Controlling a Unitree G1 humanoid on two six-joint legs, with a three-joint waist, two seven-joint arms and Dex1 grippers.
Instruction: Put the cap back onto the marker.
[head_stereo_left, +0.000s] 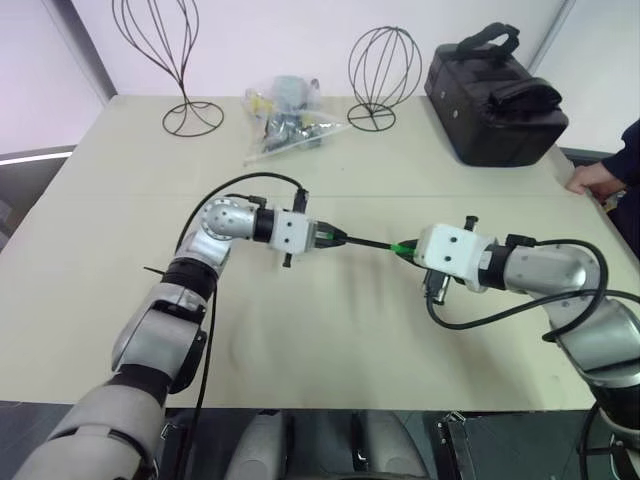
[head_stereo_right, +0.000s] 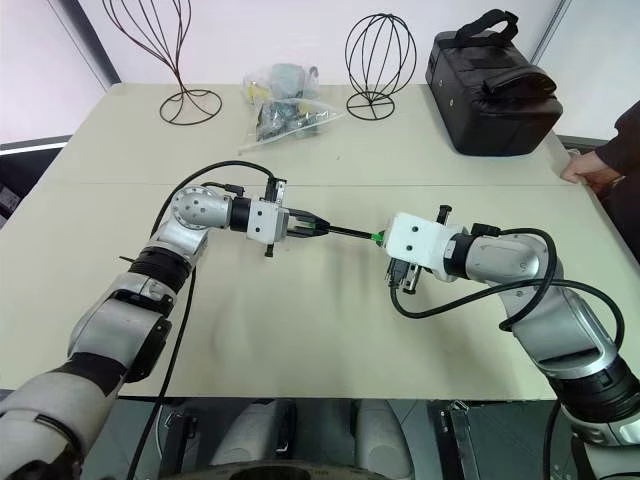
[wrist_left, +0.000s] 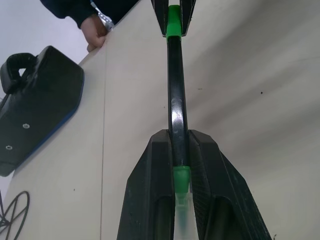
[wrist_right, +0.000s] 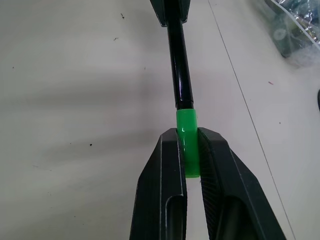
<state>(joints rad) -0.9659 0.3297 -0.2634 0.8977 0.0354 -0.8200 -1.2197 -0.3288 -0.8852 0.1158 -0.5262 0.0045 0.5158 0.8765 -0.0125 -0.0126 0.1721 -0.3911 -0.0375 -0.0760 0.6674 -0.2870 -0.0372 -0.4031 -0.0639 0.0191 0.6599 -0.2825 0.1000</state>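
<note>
Above the desk (head_stereo_left: 330, 340), well in front of the black bag (head_stereo_left: 495, 95), my left jaws (wrist_left: 180, 150) clamp the marker (head_stereo_left: 368, 241) level so its tip meets the cap (wrist_right: 187, 145), pinched in my right jaws (wrist_right: 187, 137) and seemingly seated.

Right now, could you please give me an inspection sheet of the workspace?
Surface: beige table, bare under the arms.
Job's things: black marker held level above the table; green cap seated on its end.
Clutter: plastic bag of small items, two wire stands, black bag along the far edge.
Grippers: left pincer shut on the marker; right pincer shut on the cap.
Cables: black cable looping over the left arm, another under the right.
Surroundings: a person's hand on the table's right edge.
</note>
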